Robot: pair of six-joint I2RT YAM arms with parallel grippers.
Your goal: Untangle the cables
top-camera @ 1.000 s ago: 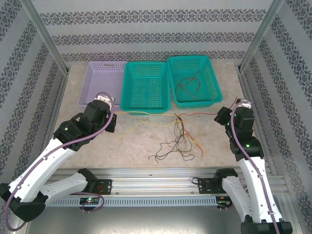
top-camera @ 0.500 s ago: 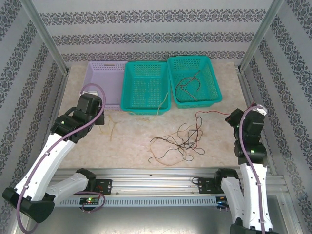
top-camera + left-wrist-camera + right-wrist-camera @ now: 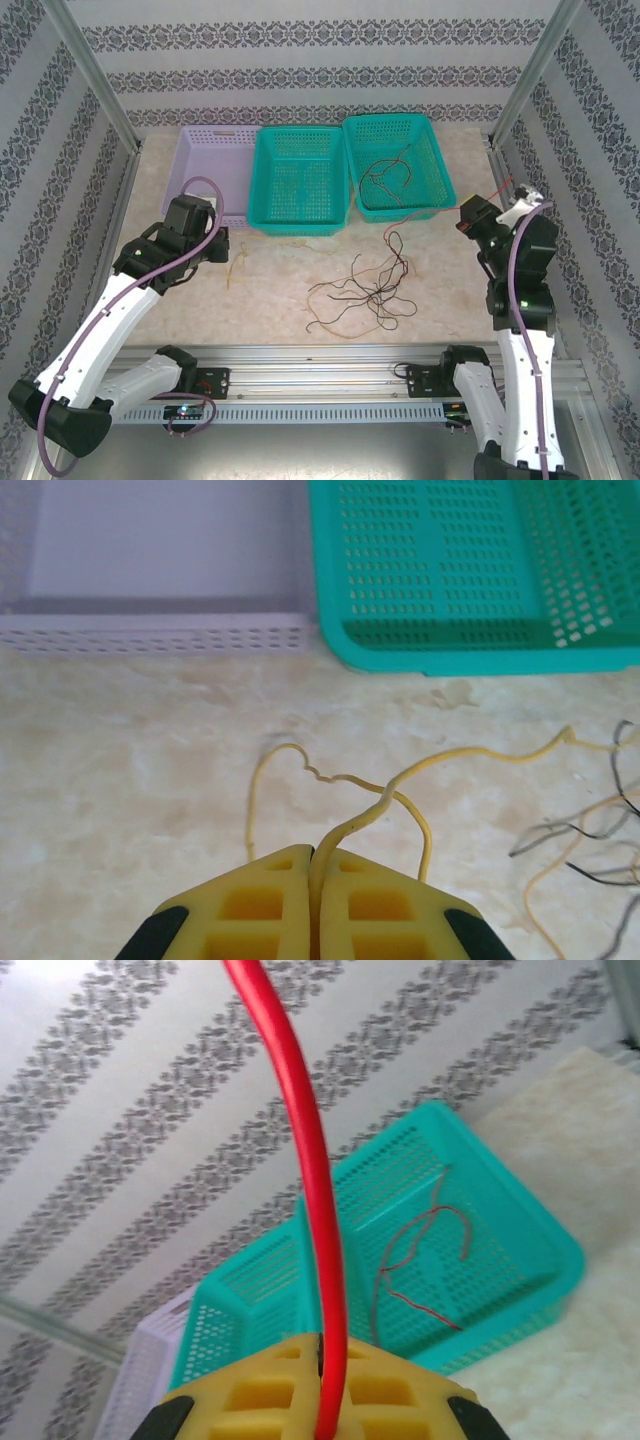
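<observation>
My left gripper (image 3: 222, 246) (image 3: 313, 852) is well above the table in front of the lilac basket, shut on a yellow cable (image 3: 345, 780). That cable loops over the table and runs right toward the pile. Raised at the right, my right gripper (image 3: 470, 216) (image 3: 322, 1342) is shut on a red cable (image 3: 300, 1110) that stands up out of its jaws. A loose tangle of black, dark brown and orange cables (image 3: 365, 295) lies mid-table. Its dark ends (image 3: 590, 850) reach into the left wrist view.
Three baskets stand in a row at the back: lilac basket (image 3: 205, 165) (image 3: 160, 630), middle teal basket (image 3: 300, 215) (image 3: 460, 655), right teal basket (image 3: 440, 190) (image 3: 520, 1250). The right one holds red and brown cables (image 3: 385, 180) (image 3: 420, 1250). Metal frame posts flank the table.
The left gripper has barely moved with the yellow cable, and the right gripper rose with the red cable. The tangle has loosened.
</observation>
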